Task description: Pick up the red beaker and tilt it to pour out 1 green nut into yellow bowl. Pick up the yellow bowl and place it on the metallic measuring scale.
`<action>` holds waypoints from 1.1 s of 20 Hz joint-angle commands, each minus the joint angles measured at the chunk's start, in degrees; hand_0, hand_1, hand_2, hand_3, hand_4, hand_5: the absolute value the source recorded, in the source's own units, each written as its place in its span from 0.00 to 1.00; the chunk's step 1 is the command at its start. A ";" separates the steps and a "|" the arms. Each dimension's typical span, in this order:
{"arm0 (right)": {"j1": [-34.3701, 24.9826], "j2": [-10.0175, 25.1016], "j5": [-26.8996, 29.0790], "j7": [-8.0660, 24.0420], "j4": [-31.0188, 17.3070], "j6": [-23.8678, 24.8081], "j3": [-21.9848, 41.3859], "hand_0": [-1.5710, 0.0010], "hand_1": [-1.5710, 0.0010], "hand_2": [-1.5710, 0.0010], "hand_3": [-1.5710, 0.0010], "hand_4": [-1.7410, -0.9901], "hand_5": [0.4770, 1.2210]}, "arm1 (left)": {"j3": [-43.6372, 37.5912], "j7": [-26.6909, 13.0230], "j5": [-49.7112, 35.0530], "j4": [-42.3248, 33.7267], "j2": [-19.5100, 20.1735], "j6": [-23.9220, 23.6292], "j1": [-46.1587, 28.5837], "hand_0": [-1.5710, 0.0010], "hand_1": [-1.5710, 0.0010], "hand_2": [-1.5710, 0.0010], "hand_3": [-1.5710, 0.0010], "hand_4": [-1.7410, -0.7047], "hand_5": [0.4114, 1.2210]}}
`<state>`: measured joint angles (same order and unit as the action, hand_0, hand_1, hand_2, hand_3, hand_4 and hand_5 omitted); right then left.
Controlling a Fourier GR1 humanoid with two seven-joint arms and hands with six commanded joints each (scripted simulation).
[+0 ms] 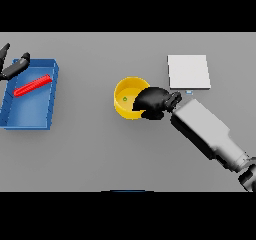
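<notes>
The yellow bowl [127, 94] stands at the table's middle with a small green nut [124, 99] inside it. My right hand [154, 102] is at the bowl's right rim, fingers curled over the edge, covering part of the bowl. The red beaker [32, 86] lies on its side in the blue tray [30, 119] at the far left. My left hand [14, 67] shows at the left edge, over the tray's far corner, its fingers spread and holding nothing. The metallic measuring scale [188, 71] is a pale square plate to the right of the bowl, behind my right forearm.
The blue tray takes up the left side of the table. My right forearm [207, 133] crosses the lower right area diagonally.
</notes>
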<state>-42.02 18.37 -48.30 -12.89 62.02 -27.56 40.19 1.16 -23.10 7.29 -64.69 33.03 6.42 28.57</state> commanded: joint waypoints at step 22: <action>-2.29 11.03 2.96 8.00 8.38 -0.71 -10.80 0.01 0.00 0.02 0.26 0.00 1.00 | -1.00 -2.05 -2.17 -2.68 -0.12 0.21 -0.91 1.00 1.00 1.00 1.00 0.87 0.40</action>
<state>-44.30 29.43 -45.38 -4.73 70.38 -28.26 29.38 0.16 -25.14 5.11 -67.38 32.91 6.63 27.68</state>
